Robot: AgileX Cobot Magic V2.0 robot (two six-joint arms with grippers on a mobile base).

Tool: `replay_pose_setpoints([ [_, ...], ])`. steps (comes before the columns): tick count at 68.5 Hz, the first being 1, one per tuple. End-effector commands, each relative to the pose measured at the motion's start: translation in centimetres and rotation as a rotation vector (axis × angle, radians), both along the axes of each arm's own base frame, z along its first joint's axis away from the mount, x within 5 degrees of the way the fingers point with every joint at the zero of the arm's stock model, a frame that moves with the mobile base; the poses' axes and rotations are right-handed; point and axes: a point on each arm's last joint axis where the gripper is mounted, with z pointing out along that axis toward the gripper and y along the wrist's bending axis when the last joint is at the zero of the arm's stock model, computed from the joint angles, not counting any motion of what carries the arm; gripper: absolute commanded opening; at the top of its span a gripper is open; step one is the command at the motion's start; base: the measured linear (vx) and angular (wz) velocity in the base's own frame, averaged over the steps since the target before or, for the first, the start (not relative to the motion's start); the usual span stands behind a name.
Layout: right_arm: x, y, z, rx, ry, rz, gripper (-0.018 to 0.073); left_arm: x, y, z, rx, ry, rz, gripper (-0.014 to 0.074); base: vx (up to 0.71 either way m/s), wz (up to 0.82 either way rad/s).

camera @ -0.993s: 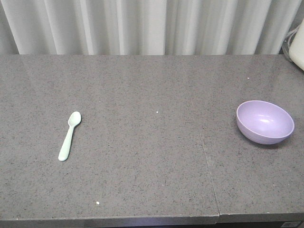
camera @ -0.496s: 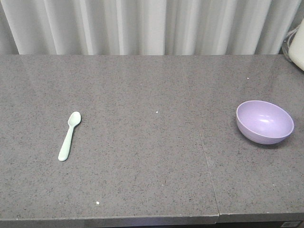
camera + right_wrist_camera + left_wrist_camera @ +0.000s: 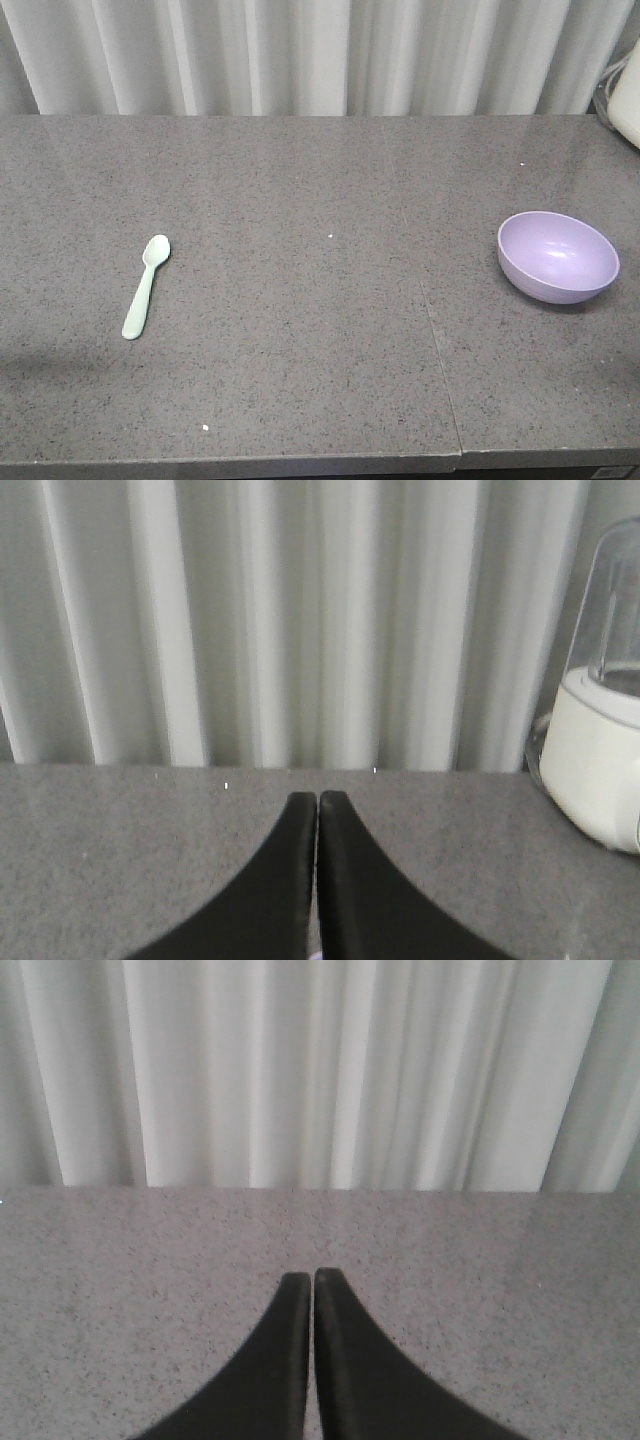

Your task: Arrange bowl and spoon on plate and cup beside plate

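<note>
both the left pincer [image 3: 311, 1278] and right pincer [image 3: 317, 800] sit closed, empty.

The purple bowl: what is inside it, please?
Nothing shows inside the bowl. The front view sees only its smooth lavender inner surface with a pale reflection. The inner wall nearest the camera is covered by the bowl's own rim, so that strip cannot be checked.

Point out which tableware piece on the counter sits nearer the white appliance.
The lavender bowl, at the right of the front view, close to the white appliance. The mint spoon lies far off at the left.
</note>
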Motion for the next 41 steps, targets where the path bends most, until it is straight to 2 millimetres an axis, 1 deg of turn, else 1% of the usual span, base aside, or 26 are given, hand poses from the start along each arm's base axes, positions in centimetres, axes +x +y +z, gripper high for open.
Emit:
replay_pose_setpoints([
  [1,-0.1,0.0,1.0,0.002,-0.007,0.0,0.0024,1.1,-0.7,1.3,-0.023,-0.093,-0.033,0.0,0.0,0.0],
  [7,0.1,0.0,0.0,0.008,0.085,-0.004,0.009,1.6,-1.5,1.0,-0.031,-0.078,-0.068,0.0027,0.0,0.0],
  [14,0.5,-0.1,-0.9,0.038,0.17,-0.015,0.0219,1.4,-1.8,0.8,-0.048,-0.052,-0.081,0.0097,0.0,0.0],
  [20,0.7,-0.1,-1.3,0.029,0.202,-0.018,0.0349,1.3,-1.8,0.7,-0.053,-0.016,-0.081,0.0204,0.0,0.0],
  [23,0.8,-0.1,-1.4,0.024,0.208,-0.019,0.0418,1.3,-1.8,0.6,-0.059,0.013,-0.083,0.0276,0.0,0.0],
  [27,0.8,-0.1,-1.4,0.006,0.207,-0.018,0.0489,1.2,-1.8,0.5,-0.058,0.036,-0.083,0.04,0.0,0.0],
  [34,0.5,-0.1,-1.2,0.002,0.197,-0.014,0.0549,1.2,-1.8,0.5,-0.058,0.042,-0.083,0.0546,0.0,0.0],
  [36,0.4,-0.1,-1.1,0.003,0.191,-0.014,0.0554,1.2,-1.8,0.5,-0.059,0.044,-0.083,0.0575,0.0,0.0],
  [41,-0.1,-0.1,-0.7,0.004,0.172,-0.014,0.0553,1.2,-1.8,0.3,-0.058,0.052,-0.082,0.0606,0.0,0.0],
])
